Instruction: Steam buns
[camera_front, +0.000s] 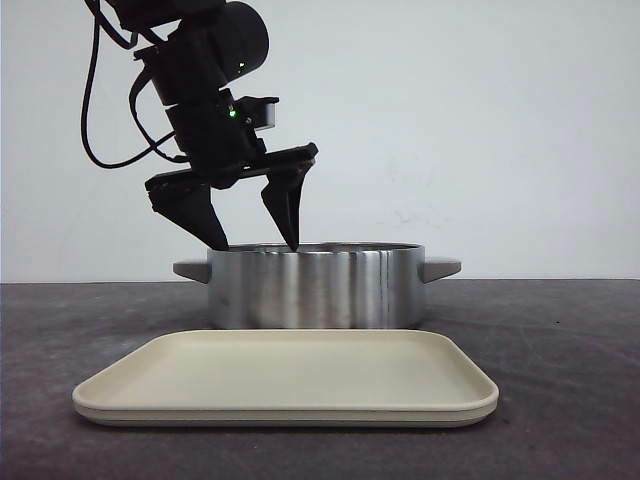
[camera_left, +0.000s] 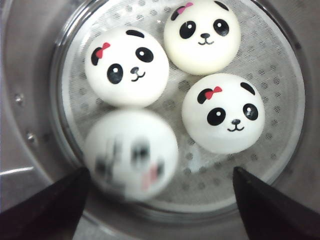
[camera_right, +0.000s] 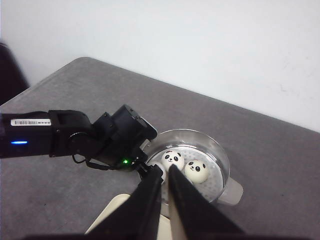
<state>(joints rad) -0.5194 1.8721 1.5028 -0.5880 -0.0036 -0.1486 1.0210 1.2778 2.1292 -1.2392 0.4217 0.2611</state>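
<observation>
Several white panda buns lie in the steel pot on its perforated steamer plate. Three are sharp: one, one, one, each with a red bow. A fourth bun is blurred and lies nearest the fingers, between them and not gripped. My left gripper is open, its tips just at the pot's rim; it also shows in the left wrist view. My right gripper is shut and empty, high above the table. Two buns show past it.
A cream tray with nothing on it lies in front of the pot, near the table's front edge; it also shows in the right wrist view. The pot has grey side handles. A white wall stands behind the grey table.
</observation>
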